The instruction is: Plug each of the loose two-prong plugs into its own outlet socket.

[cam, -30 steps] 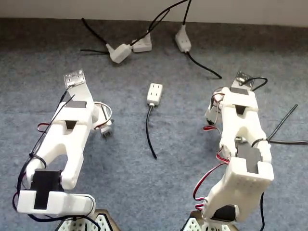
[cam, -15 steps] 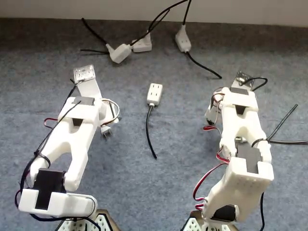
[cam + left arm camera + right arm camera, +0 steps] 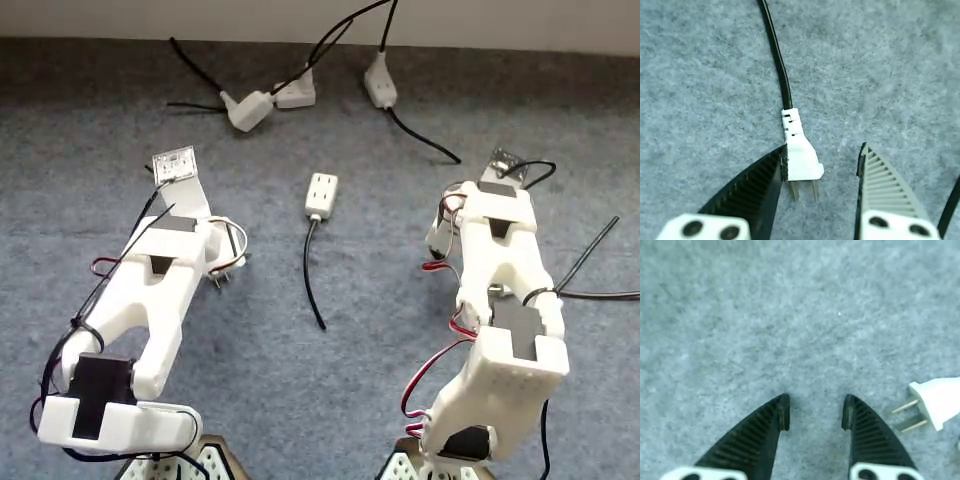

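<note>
Over the fuzzy grey surface (image 3: 900, 75), ribbed jaws of our left gripper (image 3: 822, 150) gape around a white wedge-shaped plug (image 3: 800, 157); our right gripper (image 3: 816, 399) gapes empty.

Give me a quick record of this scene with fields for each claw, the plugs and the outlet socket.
Left claw: open, astride a white plug that touches its black finger
Right claw: open, empty
Second plug: on the carpet beside the right claw, prongs bare
Outlet socket: face up on the carpet, nothing plugged in
</note>
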`<move>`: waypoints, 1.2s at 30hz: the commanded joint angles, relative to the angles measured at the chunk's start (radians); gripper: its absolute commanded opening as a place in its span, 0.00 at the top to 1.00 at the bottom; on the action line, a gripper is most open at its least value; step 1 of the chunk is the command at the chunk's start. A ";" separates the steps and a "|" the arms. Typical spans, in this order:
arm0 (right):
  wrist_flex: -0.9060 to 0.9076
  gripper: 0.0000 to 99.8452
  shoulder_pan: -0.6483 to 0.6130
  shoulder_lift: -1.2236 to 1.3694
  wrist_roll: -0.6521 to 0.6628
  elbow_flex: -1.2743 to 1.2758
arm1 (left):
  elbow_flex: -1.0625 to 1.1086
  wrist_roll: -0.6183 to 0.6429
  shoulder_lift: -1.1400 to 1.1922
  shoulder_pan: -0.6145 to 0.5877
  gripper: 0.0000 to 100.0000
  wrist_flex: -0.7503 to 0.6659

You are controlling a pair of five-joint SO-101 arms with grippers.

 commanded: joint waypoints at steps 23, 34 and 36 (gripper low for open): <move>-0.022 0.82 -0.010 0.010 -0.008 -0.007 | -0.171 -0.063 -0.007 0.007 0.77 0.189; -0.036 0.82 -0.010 0.010 -0.008 -0.007 | -0.025 -0.063 0.008 0.019 0.77 0.048; -0.036 0.82 -0.010 0.010 -0.008 -0.007 | -0.039 -0.063 0.045 -0.015 0.77 0.040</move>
